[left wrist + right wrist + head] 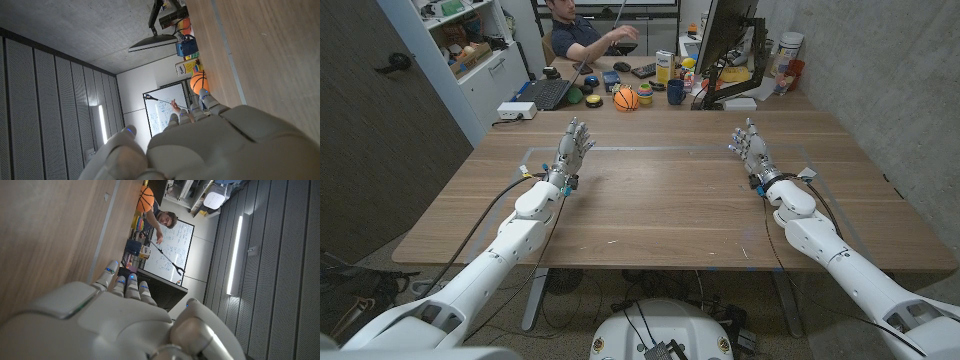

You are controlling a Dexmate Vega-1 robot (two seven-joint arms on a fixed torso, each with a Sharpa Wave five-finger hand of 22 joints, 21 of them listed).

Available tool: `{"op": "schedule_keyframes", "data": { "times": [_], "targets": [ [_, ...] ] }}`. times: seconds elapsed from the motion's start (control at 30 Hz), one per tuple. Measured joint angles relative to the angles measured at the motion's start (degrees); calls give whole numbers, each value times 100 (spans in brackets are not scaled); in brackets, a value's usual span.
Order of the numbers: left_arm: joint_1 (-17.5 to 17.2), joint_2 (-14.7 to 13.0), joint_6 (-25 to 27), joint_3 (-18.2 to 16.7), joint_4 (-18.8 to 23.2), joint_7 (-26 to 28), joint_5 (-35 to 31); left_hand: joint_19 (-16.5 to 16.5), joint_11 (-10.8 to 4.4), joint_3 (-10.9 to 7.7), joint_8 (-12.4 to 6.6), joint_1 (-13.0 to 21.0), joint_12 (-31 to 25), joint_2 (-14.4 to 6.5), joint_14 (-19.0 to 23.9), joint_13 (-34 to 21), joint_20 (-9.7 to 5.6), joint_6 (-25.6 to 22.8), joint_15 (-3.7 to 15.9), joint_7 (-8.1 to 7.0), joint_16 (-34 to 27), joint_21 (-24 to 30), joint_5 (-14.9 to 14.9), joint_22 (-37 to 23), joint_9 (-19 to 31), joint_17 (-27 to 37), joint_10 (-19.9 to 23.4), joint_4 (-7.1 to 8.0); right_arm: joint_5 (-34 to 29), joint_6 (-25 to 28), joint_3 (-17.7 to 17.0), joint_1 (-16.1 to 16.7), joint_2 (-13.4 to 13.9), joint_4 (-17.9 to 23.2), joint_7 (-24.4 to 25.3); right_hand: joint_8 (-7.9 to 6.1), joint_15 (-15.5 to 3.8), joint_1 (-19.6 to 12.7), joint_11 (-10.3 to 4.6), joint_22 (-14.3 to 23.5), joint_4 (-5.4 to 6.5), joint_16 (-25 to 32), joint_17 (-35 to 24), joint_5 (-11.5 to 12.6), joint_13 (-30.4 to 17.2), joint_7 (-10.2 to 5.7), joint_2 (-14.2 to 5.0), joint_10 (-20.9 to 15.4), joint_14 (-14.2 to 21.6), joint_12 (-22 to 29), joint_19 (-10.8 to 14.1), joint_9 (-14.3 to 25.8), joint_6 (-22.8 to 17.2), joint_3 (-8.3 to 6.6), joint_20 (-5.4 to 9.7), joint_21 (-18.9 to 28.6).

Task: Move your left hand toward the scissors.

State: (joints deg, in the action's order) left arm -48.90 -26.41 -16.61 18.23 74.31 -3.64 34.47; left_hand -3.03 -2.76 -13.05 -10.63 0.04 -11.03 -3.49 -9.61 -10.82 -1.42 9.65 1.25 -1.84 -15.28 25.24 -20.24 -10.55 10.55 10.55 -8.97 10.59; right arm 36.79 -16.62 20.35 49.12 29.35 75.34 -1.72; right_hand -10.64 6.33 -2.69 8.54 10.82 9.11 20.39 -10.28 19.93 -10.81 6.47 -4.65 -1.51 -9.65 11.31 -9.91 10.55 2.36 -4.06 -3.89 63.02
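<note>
Both robot hands, left hand [573, 146] and right hand [750, 146], wait with fingers spread and holding nothing over the wooden bench [660, 200]; no scissors visible, so the reach seems not yet begun.

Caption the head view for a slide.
Both hands, left and right, open above a wooden table; no scissors visible.

Left hand [572, 148] empty, fingers apart

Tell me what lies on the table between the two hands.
Nothing: in the head view only bare wooden table stretches between the left hand and the right hand, apart from a faint marked line.
</note>
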Motion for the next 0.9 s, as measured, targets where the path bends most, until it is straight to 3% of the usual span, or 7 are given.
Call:
{"op": "schedule_keyframes", "data": {
  "times": [0.1, 0.47, 0.7, 0.9],
  "targets": [
    [-45, 170, 1, -184, -25, -93, -176, 24, -2, 0, 0, 0, 0, 0, 0, 0, -24, -4, 0, -4, 0, 0, 0, 0, 0, 0, 2, 0, -44, 0, -48, 22, -20, 13, -19, 0, 0, 1, 0, 0, 0, 0, 0, 0, -27, 0, 1, 0, 0, 0, 0, 0, 0, 0, 0, 385],
    [-216, 760, -130, -806, -22, -95, -964, 46, -11, -78, -62, 0, -23, 0, 72, 0, -1, -139, 33, -137, -39, 0, -39, 1, -1, -1, 120, 2, -163, 32, -204, 56, -156, -22, -137, 0, 0, 1, -2, -1, 0, 0, 1, 0, -26, -1, 1, -1, 1, 0, 1, -1, 0, 0, 0, 398],
    [-362, 1067, -225, -1118, 146, 270, -1565, 221, -81, -231, -84, 50, -23, -49, 229, 1, 177, -331, 80, -434, -43, 0, -80, 1, -1, -16, 313, -8, -245, 49, -310, 54, -263, -111, -247, 0, -1, 1, -3, -1, 0, 0, 1, 0, -26, -1, 1, -1, 1, 0, 1, -1, 0, 0, 0, 398],
    [-496, 1259, -267, -1316, 363, 731, -2185, 230, -105, -316, -84, 116, -23, -68, 288, 1, 308, -423, 82, -566, -43, -25, -117, 16, -1, -17, 355, -31, -296, 59, -368, 43, -323, -163, -318, 0, -1, 1, -3, -1, -1, 0, 1, 0, -25, -1, 1, -1, 1, 0, 1, -1, 0, 0, 0, 397]
  ]
}}
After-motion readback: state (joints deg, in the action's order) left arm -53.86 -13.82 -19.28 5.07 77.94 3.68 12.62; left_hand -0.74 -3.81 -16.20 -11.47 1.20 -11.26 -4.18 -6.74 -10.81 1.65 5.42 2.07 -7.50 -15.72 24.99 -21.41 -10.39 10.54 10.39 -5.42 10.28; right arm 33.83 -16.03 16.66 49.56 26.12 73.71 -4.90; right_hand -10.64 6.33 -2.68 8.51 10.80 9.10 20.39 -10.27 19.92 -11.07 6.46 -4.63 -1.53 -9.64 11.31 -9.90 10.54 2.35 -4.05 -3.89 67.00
